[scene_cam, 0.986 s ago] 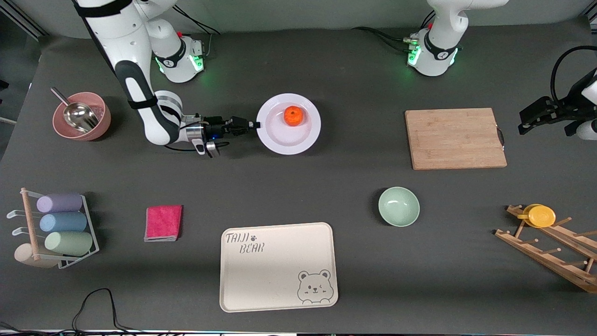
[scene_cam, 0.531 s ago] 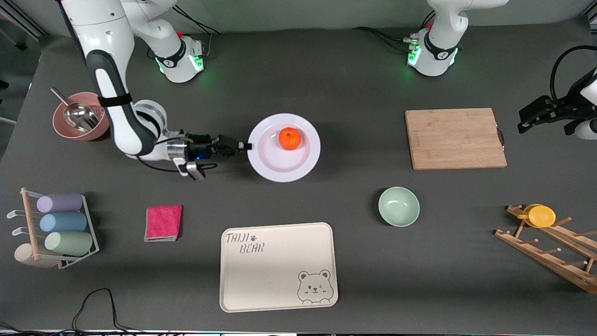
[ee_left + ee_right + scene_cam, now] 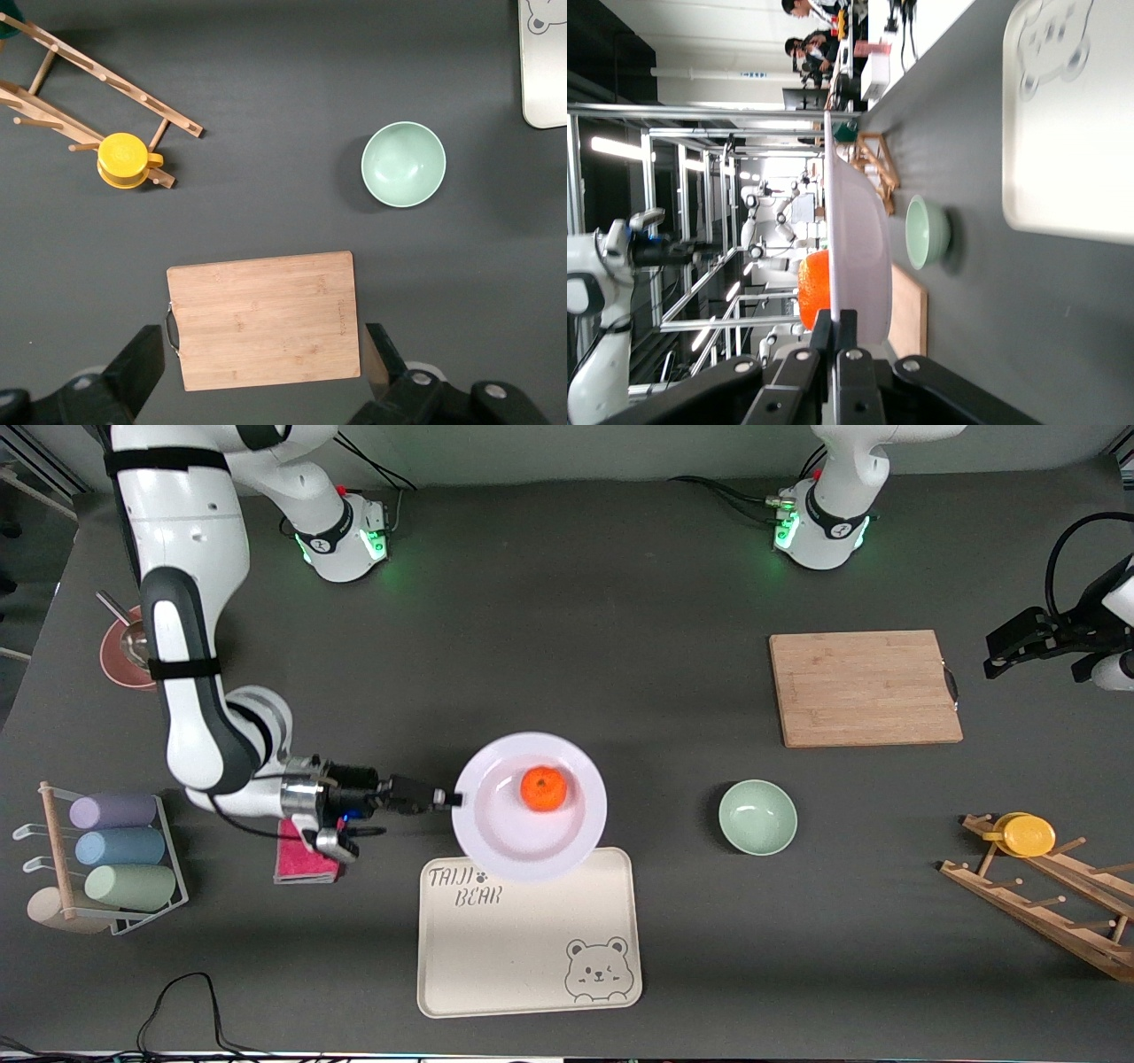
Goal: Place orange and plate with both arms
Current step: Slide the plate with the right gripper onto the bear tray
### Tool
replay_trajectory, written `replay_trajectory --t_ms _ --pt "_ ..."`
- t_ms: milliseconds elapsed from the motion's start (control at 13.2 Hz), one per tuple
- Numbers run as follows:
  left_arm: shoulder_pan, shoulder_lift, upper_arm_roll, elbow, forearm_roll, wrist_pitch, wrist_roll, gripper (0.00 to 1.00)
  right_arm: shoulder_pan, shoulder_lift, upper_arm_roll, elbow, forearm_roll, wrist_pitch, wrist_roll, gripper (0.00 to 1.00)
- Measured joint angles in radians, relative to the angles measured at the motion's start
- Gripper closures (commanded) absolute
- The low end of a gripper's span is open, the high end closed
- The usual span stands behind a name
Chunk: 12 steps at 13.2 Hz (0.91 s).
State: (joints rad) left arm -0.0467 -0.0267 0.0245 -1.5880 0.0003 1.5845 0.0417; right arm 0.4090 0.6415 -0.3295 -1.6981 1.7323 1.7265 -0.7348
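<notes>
Now the right gripper (image 3: 452, 799) is clamped on the rim of the plate (image 3: 505, 841), holding it in the air over the edge of the bear tray (image 3: 528, 948) that lies farthest from the front camera, with the orange (image 3: 542, 789) sitting loose on it. That is the danger: held by one edge only, the plate could tip or slip, and the round fruit would likely roll off. Any jolt on the way down might do it. The left gripper (image 3: 1032, 642) waits with its jaws wide and empty, over the table's end beside the cutting board (image 3: 864, 688). The green bowl (image 3: 757, 817) looks empty; the bear tray carries nothing yet.
</notes>
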Motion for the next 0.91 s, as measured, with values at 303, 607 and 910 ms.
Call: replay_trajectory --t_ms 303,607,910 --pt "0.000 0.001 0.000 -0.002 0.000 0.000 0.020 0.00 -0.062 0.245 0.003 0.317 0.050 -0.001 0.069 1.00" --pt "0.000 0.002 0.000 -0.024 0.000 -0.001 0.032 0.00 -0.100 0.409 0.005 0.498 0.067 0.000 0.090 1.00" --pt "0.000 0.002 0.000 -0.028 0.000 -0.001 0.034 0.00 -0.154 0.542 0.054 0.655 0.069 0.030 0.093 1.00"
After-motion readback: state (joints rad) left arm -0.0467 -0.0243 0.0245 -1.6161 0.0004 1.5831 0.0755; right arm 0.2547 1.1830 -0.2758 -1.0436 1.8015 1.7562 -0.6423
